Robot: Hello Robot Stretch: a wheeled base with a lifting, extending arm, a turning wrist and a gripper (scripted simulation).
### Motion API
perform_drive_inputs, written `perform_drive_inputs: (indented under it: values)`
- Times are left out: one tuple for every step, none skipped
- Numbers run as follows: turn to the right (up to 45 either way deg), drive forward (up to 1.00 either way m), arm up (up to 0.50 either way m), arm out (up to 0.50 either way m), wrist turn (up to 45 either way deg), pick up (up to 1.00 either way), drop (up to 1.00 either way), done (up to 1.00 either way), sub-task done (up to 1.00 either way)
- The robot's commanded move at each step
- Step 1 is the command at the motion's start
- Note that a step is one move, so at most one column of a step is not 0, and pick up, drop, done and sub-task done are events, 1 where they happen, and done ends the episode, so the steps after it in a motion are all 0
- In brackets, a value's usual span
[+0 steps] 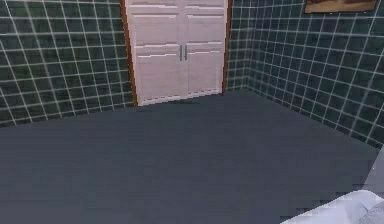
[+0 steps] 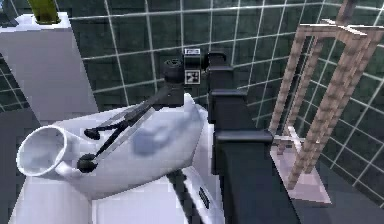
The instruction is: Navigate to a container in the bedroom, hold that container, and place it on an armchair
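Two risks stand out from where I am.

In the forward view, dark tiled walls [image 1: 60, 60] meet at white double doors [image 1: 180, 50], both leaves pulled to. Low at that view's right edge sits part of a white object. Tiling like this suggests a washroom, not a bedroom, so I may be searching the wrong room.

In the arm side view, at the left, a white stand [image 2: 40, 60] carries a yellow-green object [image 2: 45, 8] at the top edge. It could be the container, but I cannot confirm that. Next comes a rounded white object [image 2: 150, 145] with an open mouth, and my claw [image 2: 88, 147] lies across it. With the fingers over that body in this view, I cannot tell whether the claw holds anything or touches the object. My arm [image 2: 245, 150] runs up the middle. A pale wooden rack [image 2: 320, 100] stands just beside it on the right.

Risk one is that turning the base now could swing the arm into the rack. Risk two is that reaching for the stand could tip the object off it.
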Motion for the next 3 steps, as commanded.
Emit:
perform_drive_inputs:
  values:
    - [0.0,0.0,0.0,0.0,-21.0,0.0,0.0,0.0,0.0]
    - [0.0,0.0,0.0,-0.28,0.0,0.0,0.0,0.0,0.0]
    - [0.0,0.2,0.0,0.0,0.0,0.0,0.0,0.0,0.0]
